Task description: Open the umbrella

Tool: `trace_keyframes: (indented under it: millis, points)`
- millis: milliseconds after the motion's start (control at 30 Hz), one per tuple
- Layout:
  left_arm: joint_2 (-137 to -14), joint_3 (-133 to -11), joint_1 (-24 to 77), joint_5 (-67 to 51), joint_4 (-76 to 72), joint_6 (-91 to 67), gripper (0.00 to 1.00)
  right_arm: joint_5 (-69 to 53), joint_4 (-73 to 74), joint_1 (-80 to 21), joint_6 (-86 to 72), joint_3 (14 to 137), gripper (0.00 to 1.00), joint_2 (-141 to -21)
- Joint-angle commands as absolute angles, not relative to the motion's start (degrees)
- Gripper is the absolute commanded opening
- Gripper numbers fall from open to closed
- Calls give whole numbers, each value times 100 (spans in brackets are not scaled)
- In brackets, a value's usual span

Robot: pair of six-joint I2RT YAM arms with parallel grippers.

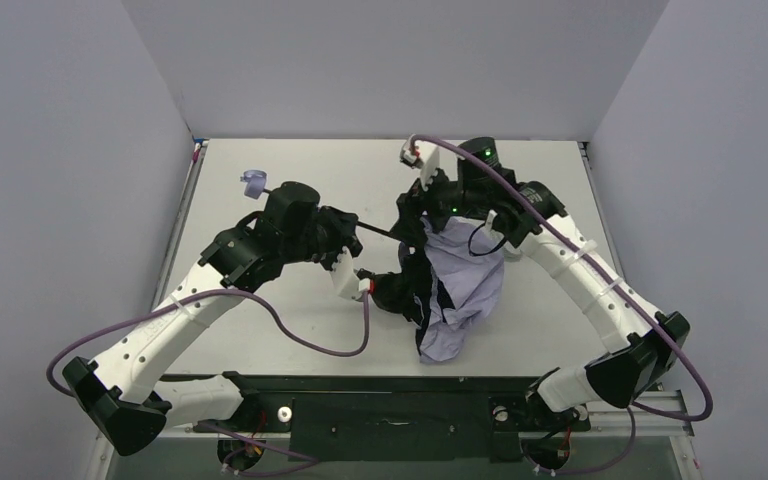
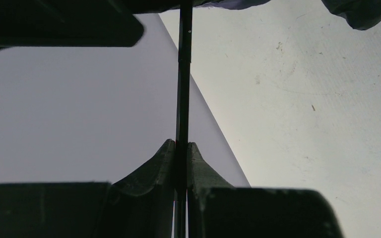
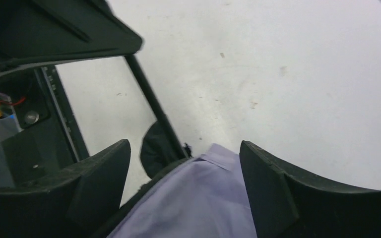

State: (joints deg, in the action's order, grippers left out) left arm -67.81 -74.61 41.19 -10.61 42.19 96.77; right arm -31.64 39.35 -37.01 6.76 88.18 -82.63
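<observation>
The umbrella lies half bunched on the table, its lavender canopy [image 1: 460, 283] showing black underside along the left. Its thin black shaft [image 1: 380, 232] runs left from the canopy, and the small lavender knob handle [image 1: 253, 183] shows beyond the left wrist. My left gripper [image 1: 352, 227] is shut on the shaft; in the left wrist view the fingers [image 2: 198, 168] pinch the shaft [image 2: 183, 74]. My right gripper [image 1: 426, 215] is at the canopy's top end, jaws wide apart with lavender fabric [image 3: 203, 203] between the fingers [image 3: 268, 188]. The shaft [image 3: 149, 99] shows ahead of it.
The white table [image 1: 340, 170] is boxed in by grey walls on three sides. A black rail [image 1: 390, 400] runs along the near edge between the arm bases. A purple cable [image 1: 310, 345] loops over the table from the left arm.
</observation>
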Motion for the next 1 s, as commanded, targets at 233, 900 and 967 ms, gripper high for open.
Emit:
trace_keyframes:
  millis: [233, 900, 967]
  points:
    - [-6606, -7556, 4168, -1438, 3674, 9940, 0, -4508, 3675, -2469, 1199, 9962, 82, -7543]
    - [-6834, -7181, 3604, -1612, 3444, 9667, 0, -5013, 7103, -2417, 1969, 9508, 85, -7387]
    - [-6888, -7070, 3453, -1656, 3427, 9695, 0, -5069, 6557, -2419, 1480, 9362, 85, -7181]
